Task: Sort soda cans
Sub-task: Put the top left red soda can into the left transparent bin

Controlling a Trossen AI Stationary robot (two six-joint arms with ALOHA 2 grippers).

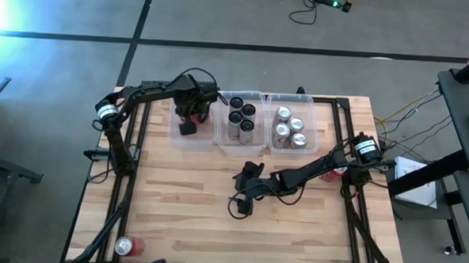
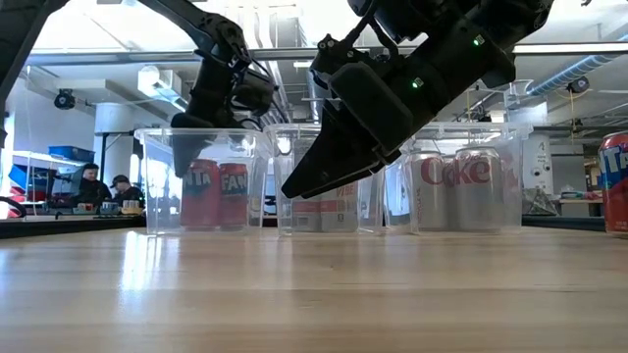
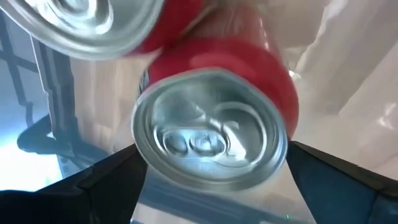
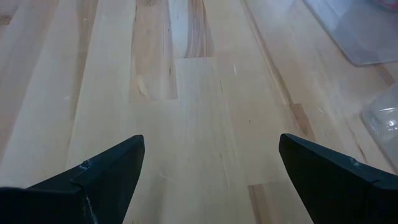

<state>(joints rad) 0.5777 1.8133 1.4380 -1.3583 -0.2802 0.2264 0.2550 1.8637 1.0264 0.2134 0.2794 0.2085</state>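
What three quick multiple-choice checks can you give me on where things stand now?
1. The left arm's jaws are over: A the red-can bin; B the black-can bin; C the floor.
2. Silver cans in the right-hand bin: A two; B four; C six.
3. The right arm's jaws are: A shut on a can; B open, empty; C out of view.
Answers: A, the high view shows that arm reaching over it; B, four tops show from above; B, the right wrist view shows only bare table between them.
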